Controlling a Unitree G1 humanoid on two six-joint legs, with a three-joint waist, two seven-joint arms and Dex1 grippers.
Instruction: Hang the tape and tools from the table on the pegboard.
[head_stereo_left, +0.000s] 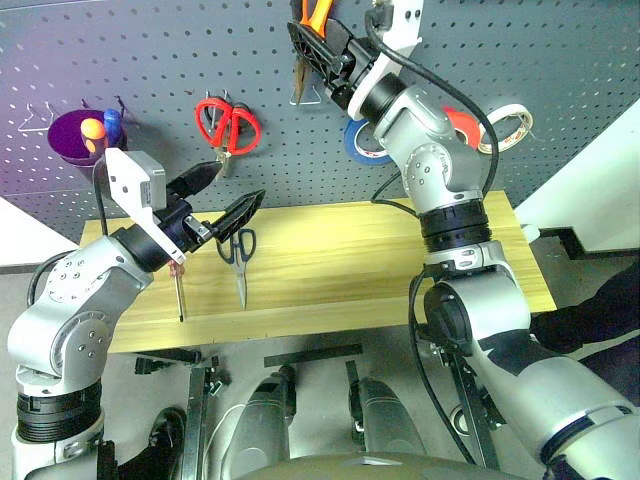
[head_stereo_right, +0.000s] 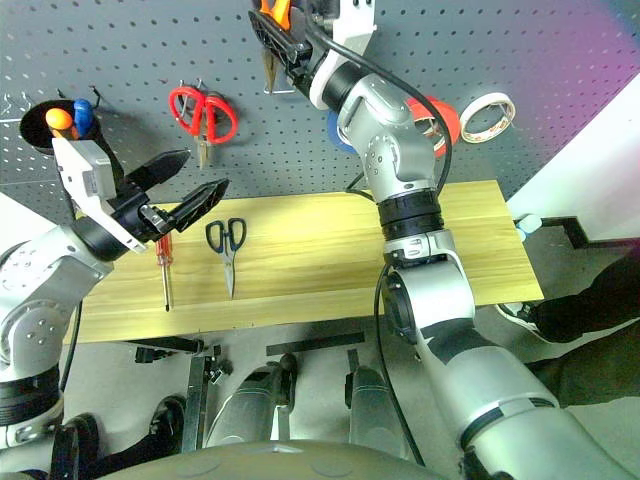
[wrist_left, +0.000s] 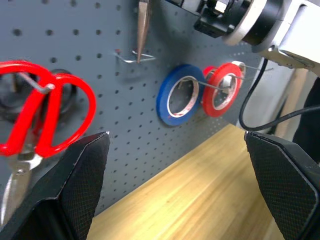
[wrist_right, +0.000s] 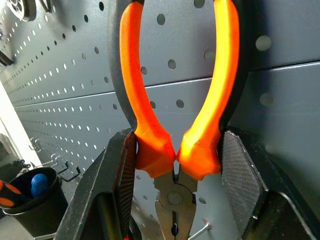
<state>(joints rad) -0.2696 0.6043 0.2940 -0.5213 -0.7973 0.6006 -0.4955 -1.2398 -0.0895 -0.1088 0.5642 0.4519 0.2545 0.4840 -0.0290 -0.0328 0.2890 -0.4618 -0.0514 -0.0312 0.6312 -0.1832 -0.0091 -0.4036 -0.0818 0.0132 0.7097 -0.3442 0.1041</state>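
Right gripper (wrist_right: 175, 160) pinching orange-handled pliers (wrist_right: 175, 100) against pegboard (head_stereo_left: 150, 60). Left gripper (head_stereo_left: 228, 195) spread, empty, over table (head_stereo_left: 340, 260); dark-handled scissors (head_stereo_left: 238, 250), screwdriver (head_stereo_right: 163, 262) lying there.

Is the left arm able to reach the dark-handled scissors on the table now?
Probably yes. The left gripper hangs open well above the scissors, which lie flat on the table with nothing over them; the screwdriver lies apart.

Orange-handled pliers (wrist_right: 175, 150) nose-down against grey pegboard (head_stereo_left: 560, 70), red tape (wrist_left: 222, 90) hung, dark scissors (head_stereo_left: 238, 252) and screwdriver (head_stereo_right: 163, 262) flat on table (head_stereo_left: 370, 260)
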